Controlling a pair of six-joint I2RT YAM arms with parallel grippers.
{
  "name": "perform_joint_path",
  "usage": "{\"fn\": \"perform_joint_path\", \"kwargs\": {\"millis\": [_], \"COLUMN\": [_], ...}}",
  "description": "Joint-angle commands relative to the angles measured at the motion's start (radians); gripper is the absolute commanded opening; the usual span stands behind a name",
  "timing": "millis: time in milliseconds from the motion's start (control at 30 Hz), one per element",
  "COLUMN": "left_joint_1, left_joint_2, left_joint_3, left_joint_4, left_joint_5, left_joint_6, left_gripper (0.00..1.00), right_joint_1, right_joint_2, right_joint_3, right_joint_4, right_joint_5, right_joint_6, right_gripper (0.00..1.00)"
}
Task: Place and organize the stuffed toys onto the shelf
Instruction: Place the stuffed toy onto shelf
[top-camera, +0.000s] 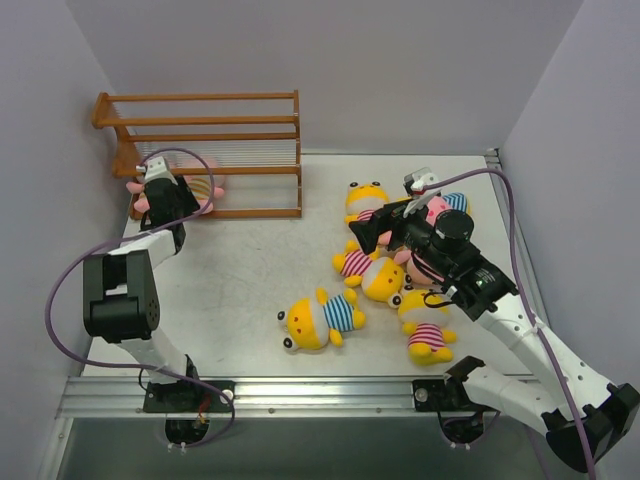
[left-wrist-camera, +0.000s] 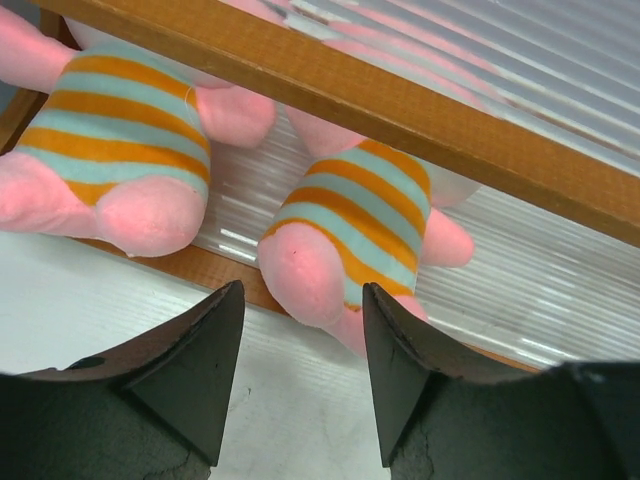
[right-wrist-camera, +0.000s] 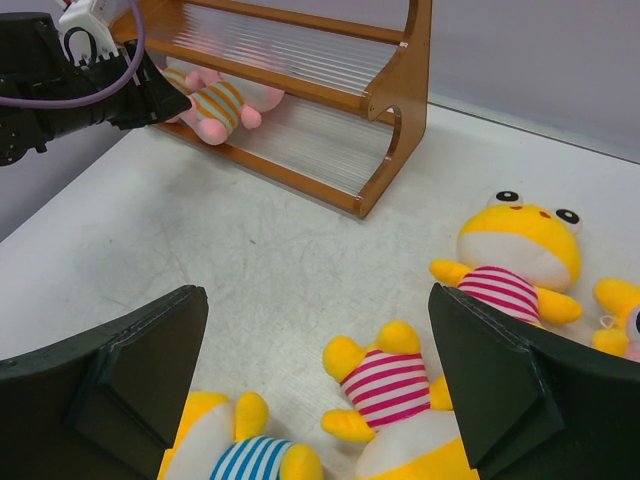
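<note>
The left gripper (left-wrist-camera: 302, 295), half-open and empty, faced two pink toys (left-wrist-camera: 350, 225) on the bottom tier of the shelf (left-wrist-camera: 400, 95). The right gripper (right-wrist-camera: 318, 296), wide open and empty, hung over yellow toys (right-wrist-camera: 385, 385) on the table (right-wrist-camera: 250, 230). Soft, light plush, likely best pinched across the torso.

Left arm (top-camera: 122, 288) folded at the elbow, forearm reaching forward-left, left hand (top-camera: 163, 196) low with fingers parted, nothing between them. Right arm (top-camera: 525, 325) stretched forward and inward, right hand (top-camera: 372, 232) spread wide, also empty.
</note>
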Motion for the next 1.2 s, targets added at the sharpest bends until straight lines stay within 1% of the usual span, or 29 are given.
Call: {"fn": "perform_joint_path", "kwargs": {"millis": [0,100,300,333,367,467,500,567,600,633,700,867,967,1033,1167], "left_joint_1": [-0.002,-0.002,-0.002,0.0,-0.002,0.0,0.001,0.006,0.006,0.007,0.03,0.092,0.113,0.128,0.145], "left_joint_2": [0.018,0.035,0.061,0.062,0.066,0.067,0.066,0.064,0.061,0.059,0.052,0.061,0.07,0.078,0.096], "left_joint_3": [0.053,0.063,0.077,0.079,0.079,0.079,0.077,0.074,0.077,0.077,0.067,0.068,0.068,0.067,0.054], "left_joint_4": [0.036,0.041,0.041,0.041,0.042,0.047,0.047,0.047,0.036,0.031,0.043,0.034,0.036,0.044,0.068], "left_joint_5": [-0.012,-0.012,-0.008,-0.008,-0.005,0.0,0.001,0.009,0.004,0.001,0.04,0.116,0.139,0.185,0.211], "left_joint_6": [0.029,0.029,0.014,0.011,0.008,-0.017,-0.029,-0.053,-0.06,-0.069,-0.129,-0.277,-0.331,-0.354,-0.425], "left_gripper": [0.59,0.57,0.5,0.47,0.41,0.31,0.23,0.17,0.1,0.07,0.03,0.02,0.02,0.02,0.02], "right_joint_1": [0.002,0.002,0.002,0.002,0.002,0.004,0.002,0.002,0.002,0.002,0.004,0.002,0.004,0.005,0.004], "right_joint_2": [-0.009,-0.011,-0.008,-0.003,-0.003,-0.002,-0.002,-0.003,-0.003,-0.003,-0.006,-0.006,-0.011,-0.009,-0.008], "right_joint_3": [0.021,0.024,0.024,0.024,0.026,0.026,0.024,0.026,0.026,0.026,0.026,0.024,0.023,0.023,0.024], "right_joint_4": [0.036,0.032,0.03,0.03,0.03,0.029,0.029,0.03,0.03,0.029,0.029,0.03,0.029,0.029,0.03], "right_joint_5": [-0.01,-0.004,-0.004,-0.004,-0.004,-0.004,-0.002,-0.001,-0.001,-0.002,-0.002,0.001,0.004,0.004,0.004], "right_joint_6": [-0.015,-0.017,-0.017,-0.017,-0.017,-0.02,-0.02,-0.02,-0.019,-0.019,-0.019,-0.017,-0.019,-0.019,-0.017], "right_gripper": [0.98,0.98,0.98,0.98,0.98,0.98,0.98,0.98,0.98,0.98,0.98,0.98,0.98,0.98,0.98]}}
